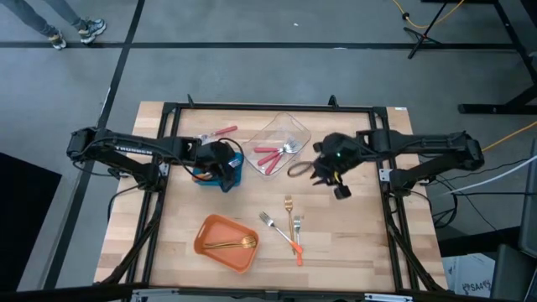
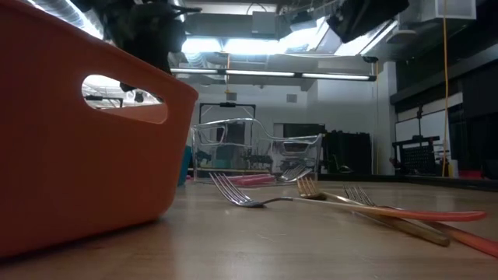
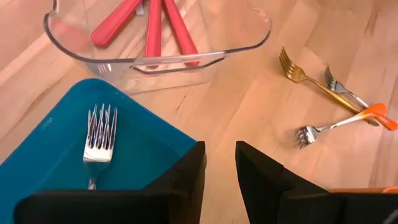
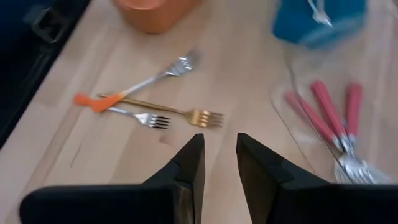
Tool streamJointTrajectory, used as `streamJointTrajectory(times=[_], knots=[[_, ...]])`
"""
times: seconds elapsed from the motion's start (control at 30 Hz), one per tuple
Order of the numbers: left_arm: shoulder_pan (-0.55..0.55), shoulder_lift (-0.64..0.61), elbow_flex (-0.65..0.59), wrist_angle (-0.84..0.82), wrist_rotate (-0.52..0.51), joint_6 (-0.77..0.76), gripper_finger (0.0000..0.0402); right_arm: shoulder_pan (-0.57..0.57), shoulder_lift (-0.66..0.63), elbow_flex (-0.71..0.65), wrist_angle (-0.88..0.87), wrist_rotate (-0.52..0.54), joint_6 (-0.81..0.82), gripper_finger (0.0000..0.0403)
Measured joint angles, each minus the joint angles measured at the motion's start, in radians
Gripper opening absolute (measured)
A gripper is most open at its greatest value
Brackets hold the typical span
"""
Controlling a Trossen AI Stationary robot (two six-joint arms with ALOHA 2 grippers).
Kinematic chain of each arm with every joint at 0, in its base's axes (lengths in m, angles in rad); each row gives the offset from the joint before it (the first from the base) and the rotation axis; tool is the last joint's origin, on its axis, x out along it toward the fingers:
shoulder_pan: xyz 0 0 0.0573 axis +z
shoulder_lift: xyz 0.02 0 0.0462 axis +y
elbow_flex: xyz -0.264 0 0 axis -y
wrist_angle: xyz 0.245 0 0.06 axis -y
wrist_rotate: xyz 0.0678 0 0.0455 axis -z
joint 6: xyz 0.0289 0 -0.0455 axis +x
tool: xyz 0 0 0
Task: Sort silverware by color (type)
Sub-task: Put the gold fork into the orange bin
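Observation:
Three loose forks lie flat on the table's near middle: a gold one point(image 1: 289, 210) and two silver ones with orange handles point(image 1: 280, 230) point(image 1: 298, 239); their handles cross point(image 4: 102, 101). Red-handled forks point(image 3: 152, 25) lie in the clear container point(image 1: 295, 130). Another red-handled fork point(image 1: 220, 132) lies on the table at the far left. Gold forks point(image 1: 231, 244) lie in the orange container point(image 1: 204, 235). Silver fork tines point(image 3: 99, 134) show in the blue container point(image 3: 37, 168). My left gripper point(image 3: 219, 162) hangs open over the blue container's edge. My right gripper point(image 4: 219, 155) hangs open, clear of the table, beside the clear container.
A dark oval cable loop hangs on my right arm by the gripper, above the table. Bare wood stretches along the near edge and at the right. A black frame point(image 1: 390, 201) runs round the table top.

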Motion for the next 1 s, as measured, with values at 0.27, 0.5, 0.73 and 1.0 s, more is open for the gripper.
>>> streamJointTrajectory(times=[0.27,0.5,0.73,1.0], knots=[[-0.038,0.0,0.0,0.018,-0.048,0.001,0.0082,0.105,0.0,0.0,0.058,0.049,-0.135,0.0085],[-0.05,0.0,0.0,0.026,-0.116,0.003,0.0082,0.116,0.054,0.0,0.16,0.095,-0.136,0.0085],[-0.049,0.0,0.0,0.026,-0.134,0.003,0.0082,0.116,0.177,0.0,0.245,0.035,-0.178,0.0085],[-0.066,0.001,0.0,0.025,-0.136,0.003,0.0082,0.116,0.31,0.0,0.253,0.018,-0.341,0.0085]])
